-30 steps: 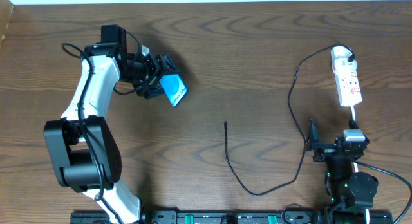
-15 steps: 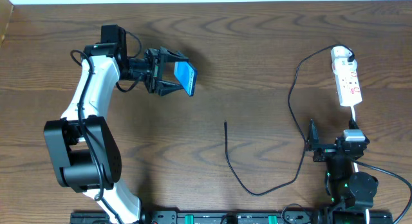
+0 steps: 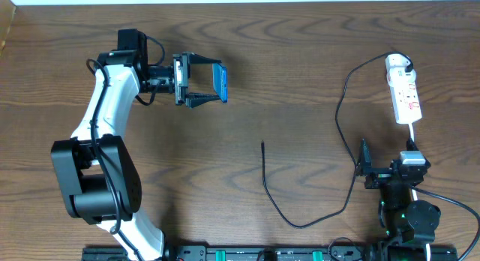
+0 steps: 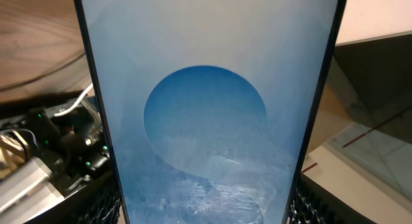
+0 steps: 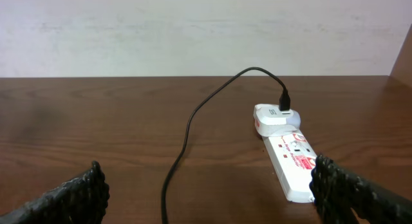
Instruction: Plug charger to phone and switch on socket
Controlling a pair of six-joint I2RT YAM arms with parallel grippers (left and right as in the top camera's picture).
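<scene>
One-handed, pinched the phone (image 3: 218, 82) by its side edges in the left gripper (image 3: 214, 82) above open tabletop (image 3: 300, 66); held right gripper (image 5: 207, 167) spread wide, empty.

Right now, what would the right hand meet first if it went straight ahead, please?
Most likely the near end of the white power strip, lying ahead, just right of centre, between the fingers of the open right hand; the black charger cable passes left. Height is unclear.

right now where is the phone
In the overhead view, the phone is at the upper left of the table, held between the fingers of the left gripper, well left of the loose tip of the charger.
</scene>
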